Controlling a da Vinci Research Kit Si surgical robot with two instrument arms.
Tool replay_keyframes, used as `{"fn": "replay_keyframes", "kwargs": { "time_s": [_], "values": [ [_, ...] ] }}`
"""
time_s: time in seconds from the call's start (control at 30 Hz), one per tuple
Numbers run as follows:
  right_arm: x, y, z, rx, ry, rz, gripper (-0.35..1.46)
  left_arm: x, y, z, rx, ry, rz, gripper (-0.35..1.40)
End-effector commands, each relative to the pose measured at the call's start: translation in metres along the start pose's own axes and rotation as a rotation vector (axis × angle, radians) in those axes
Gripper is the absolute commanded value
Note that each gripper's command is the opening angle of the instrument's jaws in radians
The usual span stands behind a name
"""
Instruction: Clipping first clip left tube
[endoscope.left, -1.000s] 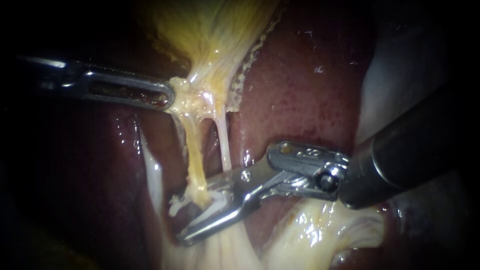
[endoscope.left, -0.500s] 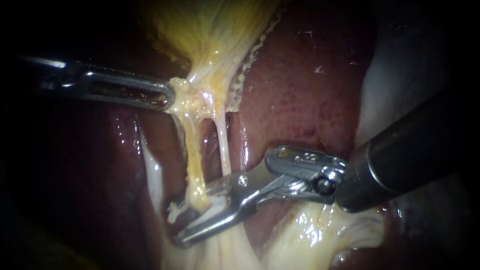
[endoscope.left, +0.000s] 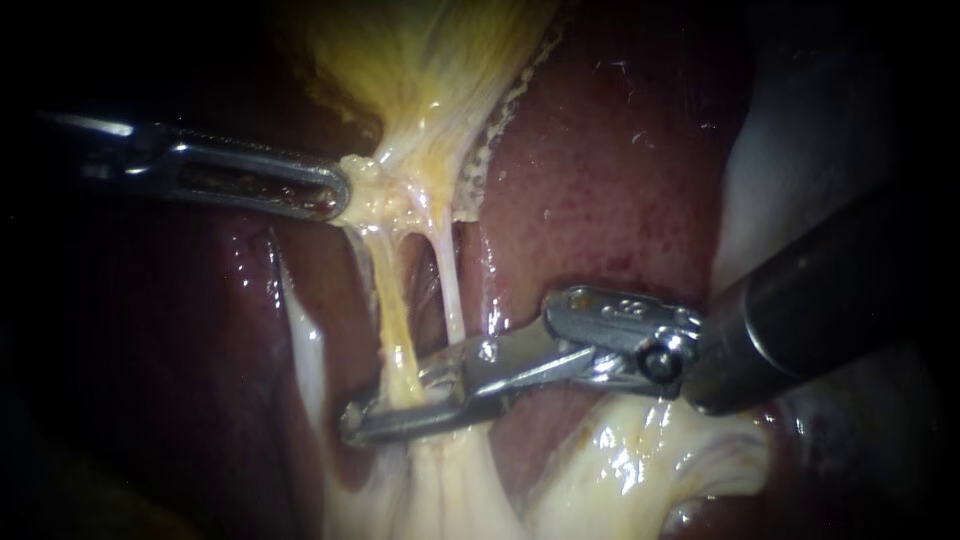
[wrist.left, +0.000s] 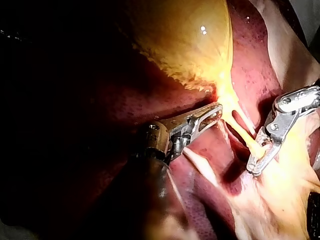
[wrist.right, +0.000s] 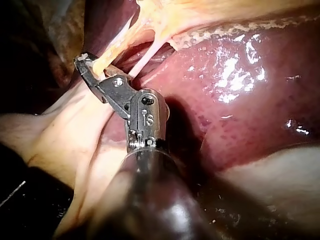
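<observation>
Where the left tube (endoscope.left: 393, 320) runs down the frame centre, your right instrument (endoscope.left: 356, 422), in from the right edge, has its pincer clenched across the tube's lower end. The right tube (endoscope.left: 450, 290) sits just beside it, outside the pincer. Your left instrument (endoscope.left: 338, 195), upper left, has its pincer grasping the gallbladder (endoscope.left: 420, 70) at its narrow end. Liver (endoscope.left: 600, 180) behind.

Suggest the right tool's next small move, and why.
Probably open the right tool slightly and ease it back off the left tube. Its jaws are shut on that tube from both sides, while the right tube runs outside them, so the squeeze looks done. Any clip is hidden between the jaws; opening would show it.
</observation>
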Motion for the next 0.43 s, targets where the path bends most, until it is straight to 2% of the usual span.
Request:
{"fn": "replay_keyframes", "kwargs": {
  "time_s": [0.03, 0.43],
  "values": [
    [0.0000, -0.0001, 0.0000, 0.001, 0.000, 0.000, -0.35, 0.0000, 0.0000, 0.0000, 0.000, 0.000, 0.000, -0.35],
    [-0.0005, -0.0001, 0.0001, 0.002, -0.002, -0.003, -0.35, 0.0000, 0.0000, 0.0000, 0.000, 0.000, 0.000, -0.35]
  ]
}}
